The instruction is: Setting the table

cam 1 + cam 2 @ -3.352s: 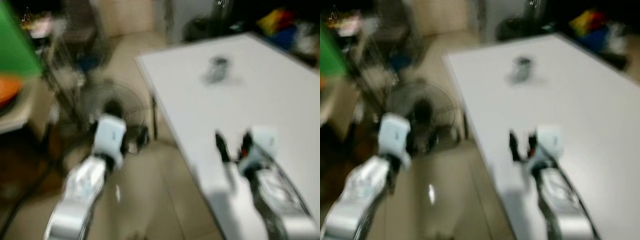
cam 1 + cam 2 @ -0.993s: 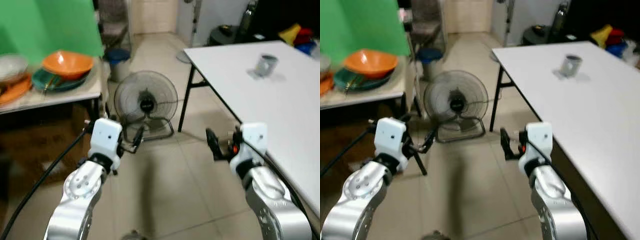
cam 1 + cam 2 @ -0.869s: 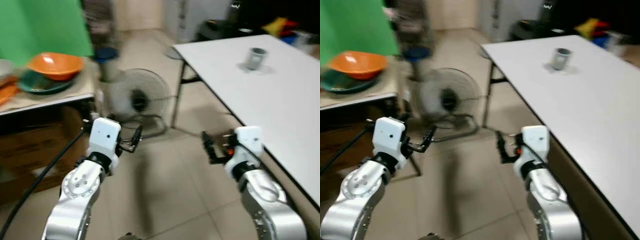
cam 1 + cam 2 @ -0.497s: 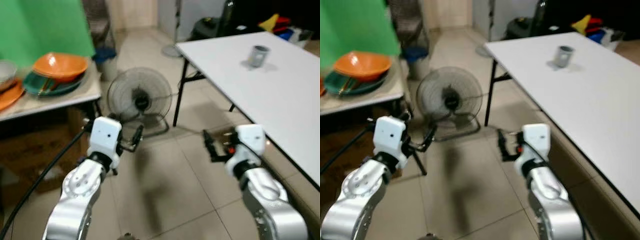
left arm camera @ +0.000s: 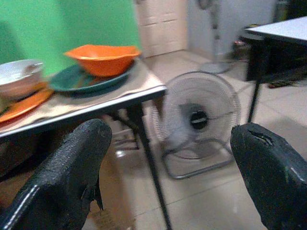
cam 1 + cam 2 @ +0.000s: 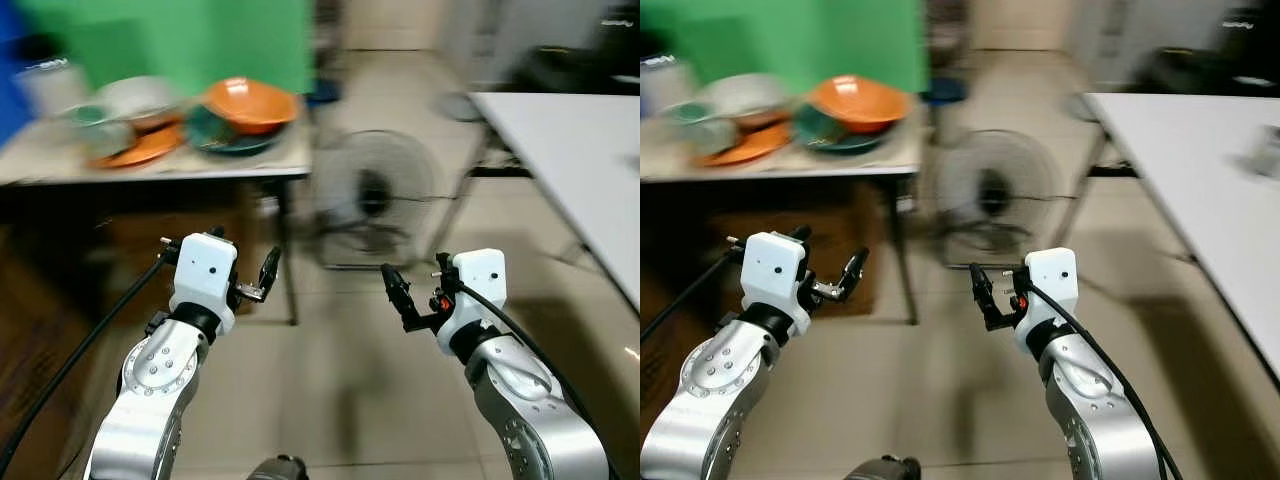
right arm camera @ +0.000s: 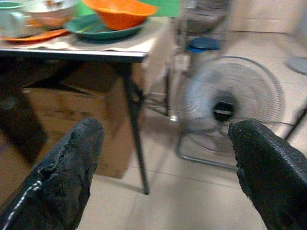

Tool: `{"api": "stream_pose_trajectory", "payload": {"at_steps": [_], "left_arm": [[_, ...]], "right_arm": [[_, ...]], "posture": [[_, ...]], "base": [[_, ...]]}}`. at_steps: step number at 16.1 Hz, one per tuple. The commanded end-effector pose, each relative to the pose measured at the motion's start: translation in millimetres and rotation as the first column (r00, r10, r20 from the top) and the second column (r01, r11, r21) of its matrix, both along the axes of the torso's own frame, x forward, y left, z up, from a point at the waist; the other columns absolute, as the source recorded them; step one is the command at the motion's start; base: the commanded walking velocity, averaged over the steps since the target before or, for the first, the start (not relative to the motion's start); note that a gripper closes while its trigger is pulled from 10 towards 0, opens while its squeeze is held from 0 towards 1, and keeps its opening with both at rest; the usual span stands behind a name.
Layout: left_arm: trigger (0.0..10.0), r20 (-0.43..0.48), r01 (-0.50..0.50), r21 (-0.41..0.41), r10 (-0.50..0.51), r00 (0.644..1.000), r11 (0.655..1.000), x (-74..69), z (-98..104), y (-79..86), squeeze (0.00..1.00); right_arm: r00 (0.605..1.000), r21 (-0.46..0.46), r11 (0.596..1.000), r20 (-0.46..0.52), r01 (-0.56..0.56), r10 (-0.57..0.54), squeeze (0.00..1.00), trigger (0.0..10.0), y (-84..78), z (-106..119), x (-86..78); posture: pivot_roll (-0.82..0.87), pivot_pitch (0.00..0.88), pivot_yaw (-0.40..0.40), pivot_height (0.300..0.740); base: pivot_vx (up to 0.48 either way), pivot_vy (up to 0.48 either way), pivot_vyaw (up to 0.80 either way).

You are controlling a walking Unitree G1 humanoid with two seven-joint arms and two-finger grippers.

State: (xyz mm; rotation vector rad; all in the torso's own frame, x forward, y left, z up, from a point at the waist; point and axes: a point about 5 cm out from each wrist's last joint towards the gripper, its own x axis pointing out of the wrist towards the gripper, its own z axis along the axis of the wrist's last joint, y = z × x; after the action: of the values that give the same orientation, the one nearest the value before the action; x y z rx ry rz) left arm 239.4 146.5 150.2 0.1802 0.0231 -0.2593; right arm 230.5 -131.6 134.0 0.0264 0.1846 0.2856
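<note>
Since half a second ago the head camera has swung toward the robot's left: the small side table (image 6: 200,170) with its stack of dishes, which sat at the left edge before, now spreads across the upper left, and the large white table (image 6: 585,160) has slid to the right edge, so the shift belongs to the camera and not to the things. The grey cup on the white table is now only a blur at the right border (image 6: 1268,150).

On the side table sit an orange bowl (image 6: 250,103) resting in a dark green plate (image 6: 225,135), a whitish bowl (image 6: 140,97) on a flat orange plate (image 6: 145,148), and a pale green cup (image 7: 10,17). A round wire floor fan (image 6: 375,195) stands on the tiled floor between the two tables, and a brown cardboard box (image 7: 72,124) sits under the side table.

Both silver arms are held forward, bent at the elbow, above table height over the floor, as in the earlier frames. The left gripper (image 6: 262,278) points inward toward the fan and so does the right gripper (image 6: 400,300). In each wrist view the two black fingers (image 5: 72,177) (image 7: 67,172) stand wide apart with nothing between them, well short of the dishes.
</note>
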Motion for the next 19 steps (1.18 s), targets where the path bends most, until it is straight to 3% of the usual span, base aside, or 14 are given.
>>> {"api": "stream_pose_trajectory", "payload": {"at_steps": [1,14,19], "left_arm": [[10.0,0.027,-0.009,0.003,0.009,1.0,1.0,-0.8,6,2.0,0.0],[10.0,0.021,-0.019,-0.003,0.019,1.0,1.0,-2.8,5,3.7,0.0],[10.0,0.021,0.017,0.01,-0.017,1.0,1.0,-2.0,7,2.6,0.0]], "right_arm": [[1.0,0.008,1.0,0.001,-0.005,0.005,1.0,10.0,-0.2,1,1.2],[1.0,0.018,1.0,0.005,-0.019,0.019,1.0,10.0,2.0,2,2.8],[0.998,0.031,0.999,0.059,0.026,-0.027,1.0,10.0,0.5,11,6.9]], "posture": [[0.15,0.0,-0.005,0.74],[0.15,0.0,-0.013,0.74],[0.16,0.0,-0.003,0.74]], "base": [[0.0,0.0,0.8],[0.302,0.0,0.8],[0.313,0.0,0.11]]}}
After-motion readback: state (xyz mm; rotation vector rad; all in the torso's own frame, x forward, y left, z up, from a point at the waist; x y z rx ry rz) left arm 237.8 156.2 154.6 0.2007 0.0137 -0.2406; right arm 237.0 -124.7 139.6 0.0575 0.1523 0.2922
